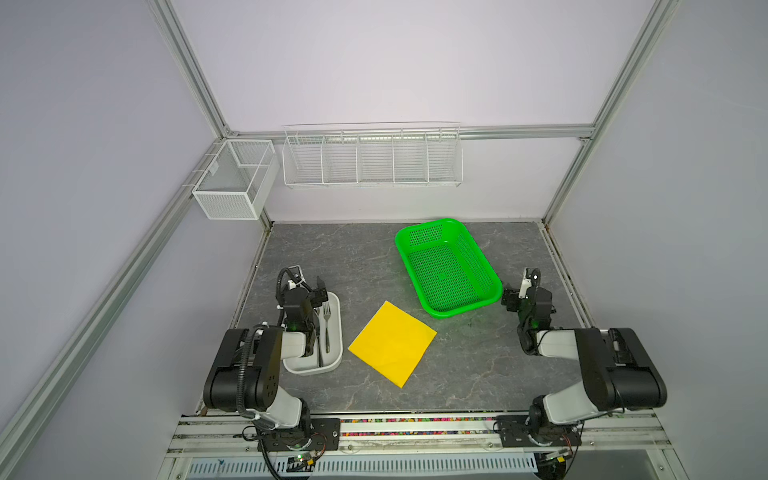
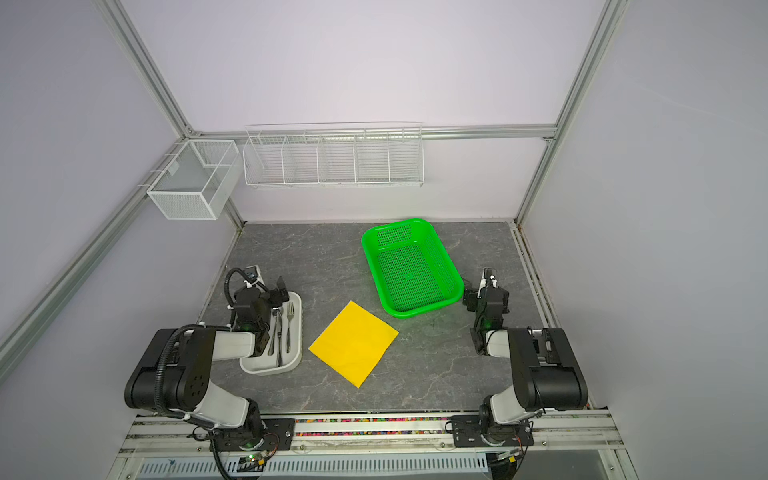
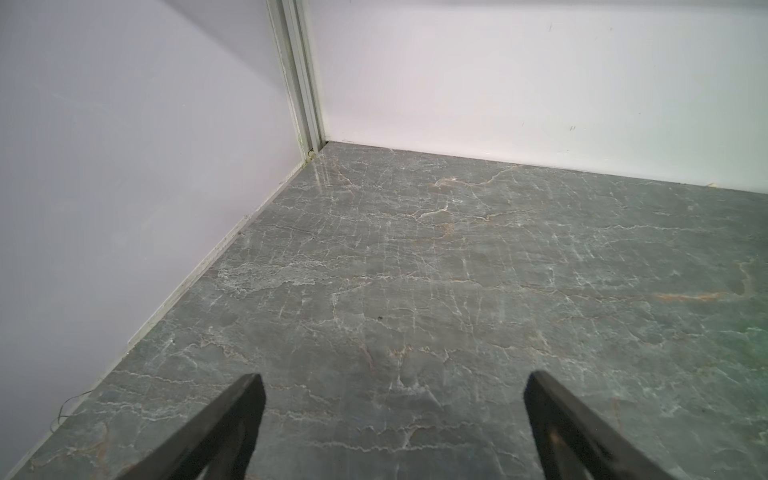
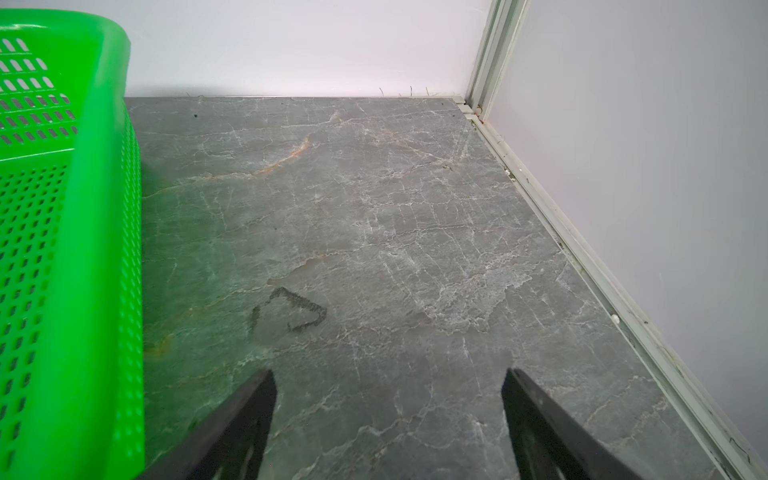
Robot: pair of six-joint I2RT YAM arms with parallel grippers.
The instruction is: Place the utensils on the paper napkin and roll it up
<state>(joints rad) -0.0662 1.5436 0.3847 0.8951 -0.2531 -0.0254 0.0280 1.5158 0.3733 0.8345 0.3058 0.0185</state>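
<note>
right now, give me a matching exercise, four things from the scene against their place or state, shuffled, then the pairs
1 fork
2 paper napkin
3 green basket
4 left gripper

a open, holding nothing
b flat on the table, nothing on it
c lying in the white tray
d empty, toward the back right

Pairs: 1-c, 2-b, 3-d, 4-a

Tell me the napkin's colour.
The napkin is plain bright yellow, clearest in a top view.
</note>
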